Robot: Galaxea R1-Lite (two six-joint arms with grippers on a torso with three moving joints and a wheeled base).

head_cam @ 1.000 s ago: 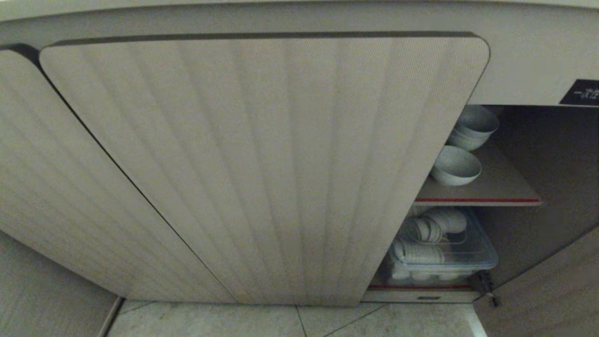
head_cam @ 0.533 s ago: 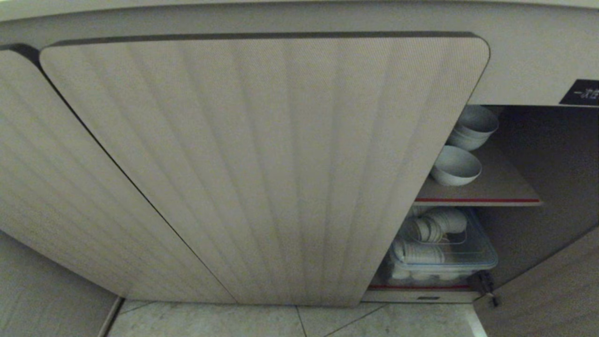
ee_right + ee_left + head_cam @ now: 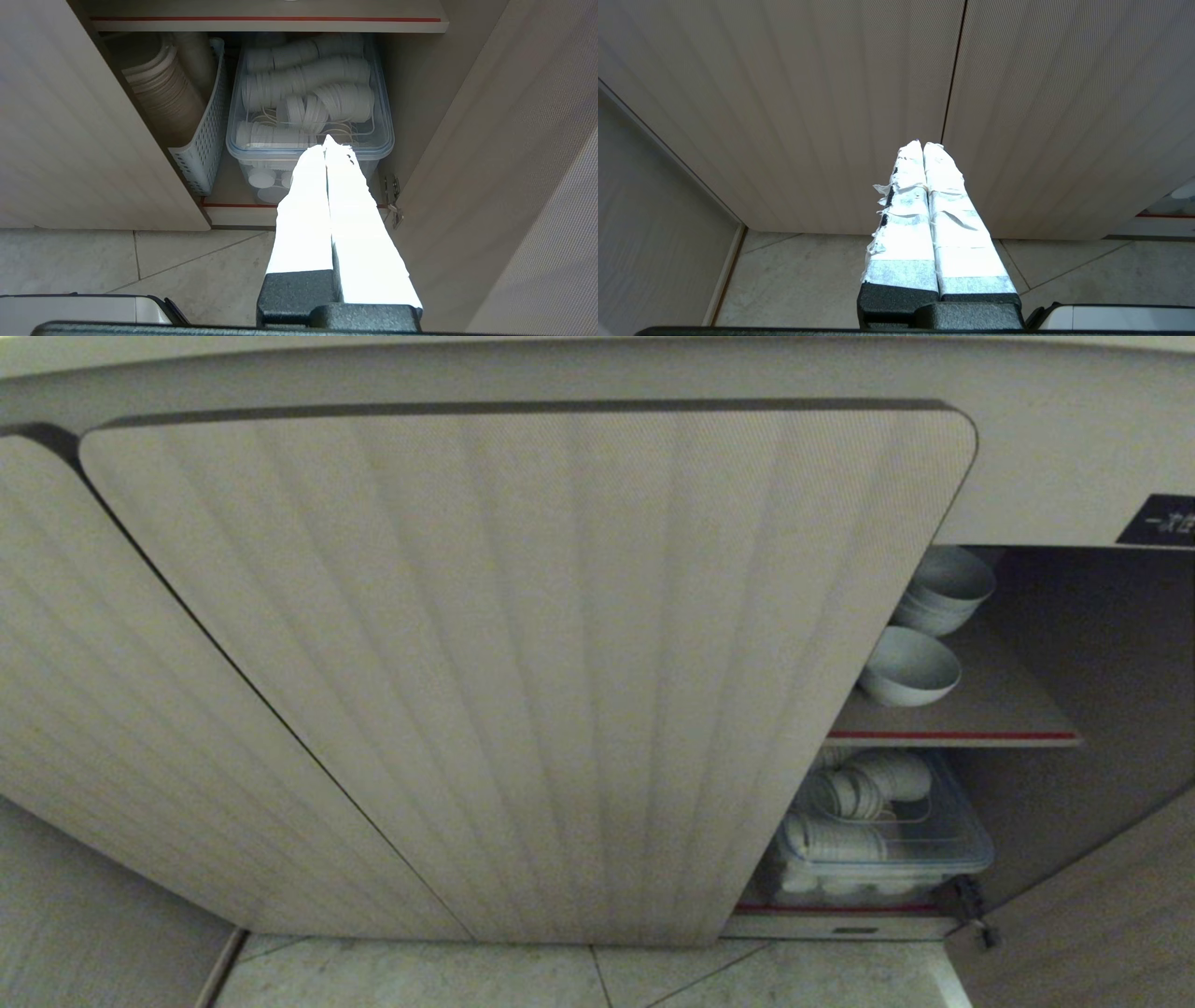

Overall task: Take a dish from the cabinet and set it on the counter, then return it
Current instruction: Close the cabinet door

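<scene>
1. Nothing has changed from a second ago: the bowl (image 3: 908, 665) sits in the same spot on the upper shelf (image 3: 990, 709) of the cabinet (image 3: 523, 663), and the head view hasn't shifted at all.
2. The bowl stands upright on its own near the front of that shelf, just ahead of a stack of bowls (image 3: 945, 588) further back. Nothing is touching it.
3. Hidden stuff: the closed ribbed door (image 3: 523, 644) covers the left part of the shelf and cuts off the edges of both the bowl and the stack. The black label (image 3: 1162, 521) is cut by the frame edge, and I can't read it.
4. Lower shelf: a clear bin (image 3: 308, 149) full of white lids or small dishes, hard to say which, with a perforated basket (image 3: 201, 154) of stacked pale plates beside it, only seen from the right wrist.
5. Neither arm shows in the head view.
6. Left gripper (image 3: 923, 144): taped fingers pressed together, holding nothing, pointing at the seam between two closed doors, above the tiled floor (image 3: 808, 275).
7. Right gripper (image 3: 325, 142): fingers also pressed together, empty, aimed at the bin in the open section, not touching it.
</scene>
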